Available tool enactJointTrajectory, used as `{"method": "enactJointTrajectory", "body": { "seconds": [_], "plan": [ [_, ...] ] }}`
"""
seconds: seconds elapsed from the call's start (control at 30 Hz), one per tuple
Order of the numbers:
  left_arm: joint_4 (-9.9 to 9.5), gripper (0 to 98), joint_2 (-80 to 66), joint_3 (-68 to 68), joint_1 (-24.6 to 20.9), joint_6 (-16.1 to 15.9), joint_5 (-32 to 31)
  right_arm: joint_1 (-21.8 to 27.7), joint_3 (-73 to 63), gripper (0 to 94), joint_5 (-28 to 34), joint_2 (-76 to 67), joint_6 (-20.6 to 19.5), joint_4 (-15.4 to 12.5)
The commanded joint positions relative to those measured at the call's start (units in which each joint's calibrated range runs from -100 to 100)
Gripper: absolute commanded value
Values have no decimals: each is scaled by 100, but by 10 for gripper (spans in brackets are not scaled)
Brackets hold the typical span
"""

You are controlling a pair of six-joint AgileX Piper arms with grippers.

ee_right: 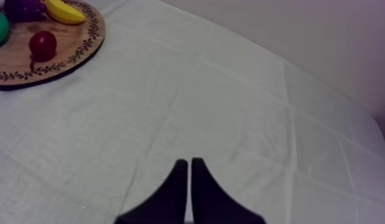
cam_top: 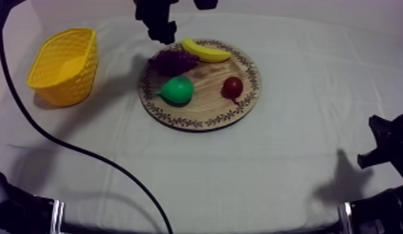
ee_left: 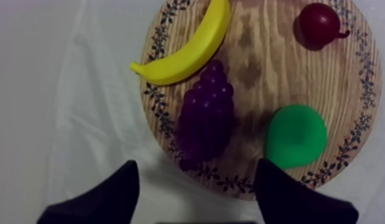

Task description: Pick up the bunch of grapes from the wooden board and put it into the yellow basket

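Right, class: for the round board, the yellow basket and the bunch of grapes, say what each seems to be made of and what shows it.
Board: wood, matt, by its visible grain, with a printed-looking leaf rim. Basket: probably plastic, by its even yellow and moulded lattice. Grapes: likely plastic or rubber, smooth with a dull sheen; cannot tell which.

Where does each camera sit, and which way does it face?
Top view: above the table, slanting down on wooden board and yellow basket; left tool over the board's far side, right arm low right.
Left wrist view: on the left arm, straight down on the bunch of grapes; own fingers apart.
Right wrist view: on the right arm, low over the table, facing across the empty tablecloth; right tool shut.
Shared: the board, in all three.
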Motion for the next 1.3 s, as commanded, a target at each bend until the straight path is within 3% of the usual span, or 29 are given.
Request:
{"method": "enactJointTrajectory", "body": {
  "seconds": [0.0, 0.27, 1.27],
  "plan": [
    [12, 789, 111, -1, -34, -8, -45, -1, 0, 3, 2, 0, -2, -1],
    [28, 824, 861, -324, -133, -11, -103, -1, 0, 3, 2, 0, -2, -1],
    [94, 796, 2953, -2184, -171, 47, 1092, -1, 0, 3, 2, 0, -2, -1]
  ]
}}
